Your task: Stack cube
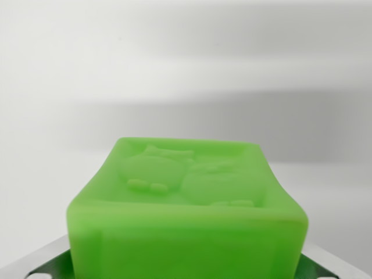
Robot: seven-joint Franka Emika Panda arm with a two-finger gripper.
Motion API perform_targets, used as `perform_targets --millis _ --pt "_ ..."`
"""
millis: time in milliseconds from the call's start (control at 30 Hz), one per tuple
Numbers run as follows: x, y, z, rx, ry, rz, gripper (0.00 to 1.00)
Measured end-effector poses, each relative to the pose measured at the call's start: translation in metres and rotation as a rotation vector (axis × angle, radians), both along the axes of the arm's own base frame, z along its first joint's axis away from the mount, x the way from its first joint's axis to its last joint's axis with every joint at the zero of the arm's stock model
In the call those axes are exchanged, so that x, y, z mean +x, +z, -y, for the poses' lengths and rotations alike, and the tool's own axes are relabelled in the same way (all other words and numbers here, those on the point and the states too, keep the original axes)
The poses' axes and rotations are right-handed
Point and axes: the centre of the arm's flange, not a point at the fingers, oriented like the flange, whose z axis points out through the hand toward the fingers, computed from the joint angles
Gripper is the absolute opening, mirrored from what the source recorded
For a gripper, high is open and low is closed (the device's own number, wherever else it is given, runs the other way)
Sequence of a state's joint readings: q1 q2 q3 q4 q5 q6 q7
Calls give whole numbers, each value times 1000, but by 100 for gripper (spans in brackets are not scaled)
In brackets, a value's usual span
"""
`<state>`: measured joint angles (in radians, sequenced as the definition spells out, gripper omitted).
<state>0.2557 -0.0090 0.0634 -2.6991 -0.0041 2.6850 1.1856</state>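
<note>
A bright green cube fills the lower half of the wrist view, very close to the camera. Its top face has a raised rim and two embossed cartoon figures. My gripper stands around it. One metal finger shows at the bottom left and the other finger at the bottom right, each pressed against a side of the cube and tinted by its green reflection. The fingertips and the cube's underside are hidden. No second cube is in view.
Behind the cube lies a plain white surface, blurred, with soft grey shadow bands across it. Nothing else is visible on it.
</note>
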Motion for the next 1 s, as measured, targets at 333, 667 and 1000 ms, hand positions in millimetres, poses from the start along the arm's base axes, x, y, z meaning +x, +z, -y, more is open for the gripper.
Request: perform_targets --millis 333,667,1000 --pt "0 1 20 0 -24 0 0" --pt "-1 2 39 1 -47 0 0" --pt "-1 3 60 2 -73 0 0"
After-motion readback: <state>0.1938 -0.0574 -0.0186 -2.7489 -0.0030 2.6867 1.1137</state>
